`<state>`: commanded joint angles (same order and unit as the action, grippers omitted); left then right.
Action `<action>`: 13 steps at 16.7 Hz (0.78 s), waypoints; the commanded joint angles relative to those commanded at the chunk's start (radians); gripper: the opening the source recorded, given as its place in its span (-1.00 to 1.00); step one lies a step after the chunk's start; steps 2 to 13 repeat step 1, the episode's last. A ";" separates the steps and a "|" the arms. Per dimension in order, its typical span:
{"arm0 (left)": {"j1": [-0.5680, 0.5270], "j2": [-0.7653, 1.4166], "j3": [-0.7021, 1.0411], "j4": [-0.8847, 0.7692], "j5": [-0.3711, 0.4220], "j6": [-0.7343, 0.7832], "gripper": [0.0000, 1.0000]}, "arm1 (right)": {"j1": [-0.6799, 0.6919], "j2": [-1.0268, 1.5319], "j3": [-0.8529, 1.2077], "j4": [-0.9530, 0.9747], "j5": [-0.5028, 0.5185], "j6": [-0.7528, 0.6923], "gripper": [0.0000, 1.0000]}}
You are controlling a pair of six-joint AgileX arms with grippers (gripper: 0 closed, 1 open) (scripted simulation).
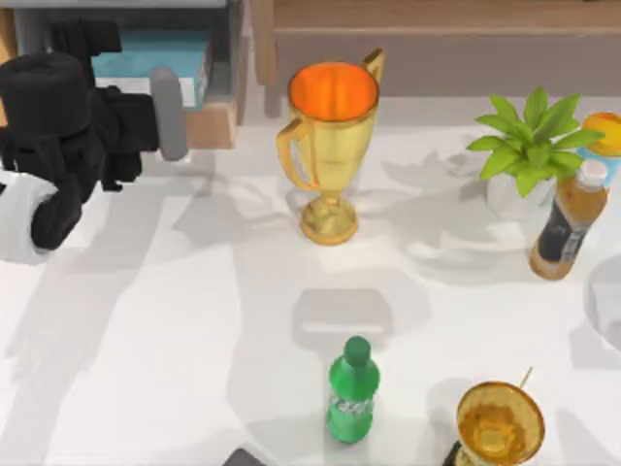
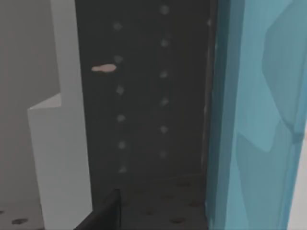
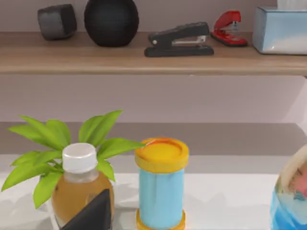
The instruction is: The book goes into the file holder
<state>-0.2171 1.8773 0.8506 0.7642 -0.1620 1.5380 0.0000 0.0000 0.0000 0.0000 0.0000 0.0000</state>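
- Looking down, top view: left gripper (image 1: 170,112) at upper left of the frame, just beside the flat light blue book (image 1: 155,53) lying inside the grey thin-walled file holder (image 1: 236,58); finger state cannot be told.
- Left wrist view: smooth blue book (image 2: 259,115) at right, beside the holder's dark dimpled wall (image 2: 144,110).
- Right wrist view: right gripper's dark fingertip (image 3: 93,215) at lower left of the frame, before an amber bottle (image 3: 79,187).
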 joint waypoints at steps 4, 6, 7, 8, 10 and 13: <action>0.000 0.000 0.000 0.000 0.000 0.000 1.00 | 0.000 0.000 0.000 0.000 0.000 0.000 1.00; 0.000 0.000 0.000 0.000 0.000 0.000 1.00 | 0.000 0.000 0.000 0.000 0.000 0.000 1.00; 0.000 0.000 0.000 0.000 0.000 0.000 1.00 | 0.000 0.000 0.000 0.000 0.000 0.000 1.00; 0.000 0.000 0.000 0.000 0.000 0.000 1.00 | 0.000 0.000 0.000 0.000 0.000 0.000 1.00; 0.000 0.000 0.000 0.000 0.000 0.000 1.00 | 0.000 0.000 0.000 0.000 0.000 0.000 1.00; 0.000 0.000 0.000 0.000 0.000 0.000 1.00 | 0.000 0.000 0.000 0.000 0.000 0.000 1.00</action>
